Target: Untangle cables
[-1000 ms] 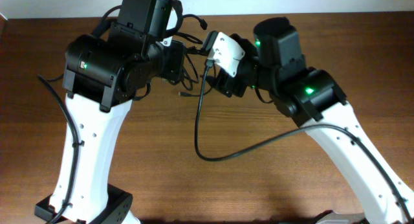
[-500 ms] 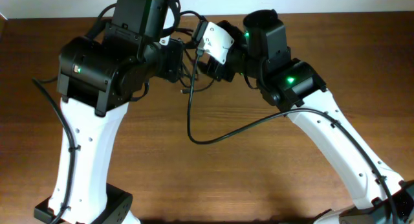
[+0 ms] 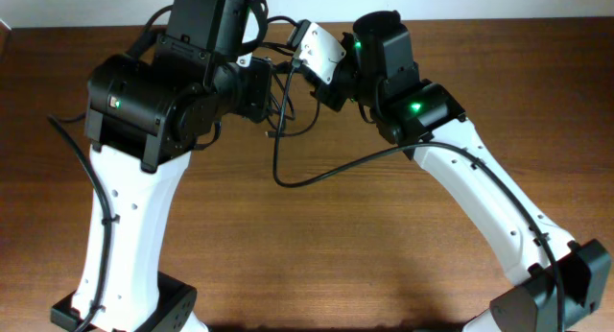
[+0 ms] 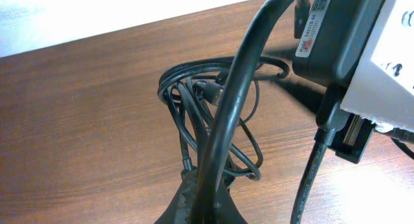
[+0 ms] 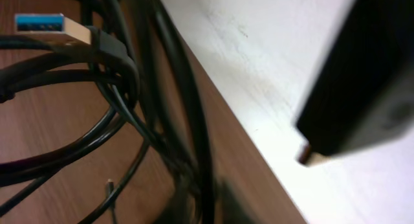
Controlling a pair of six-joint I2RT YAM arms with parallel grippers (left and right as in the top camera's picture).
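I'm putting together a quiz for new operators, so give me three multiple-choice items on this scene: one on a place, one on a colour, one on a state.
1. Where is the bunch of thin black cables?
A. near the far edge of the brown wooden table
B. by its near edge
C. on the floor
2. What colour is the insert of the metal USB plug?
A. red
B. white
C. blue
3. How do the cables lie?
A. straight and separate
B. looped together in a bunch
C. cut in pieces
Answers: 1 A, the overhead view shows them by the far edge; 2 C, the right wrist view shows blue inside; 3 B, the left wrist view shows crossing loops.
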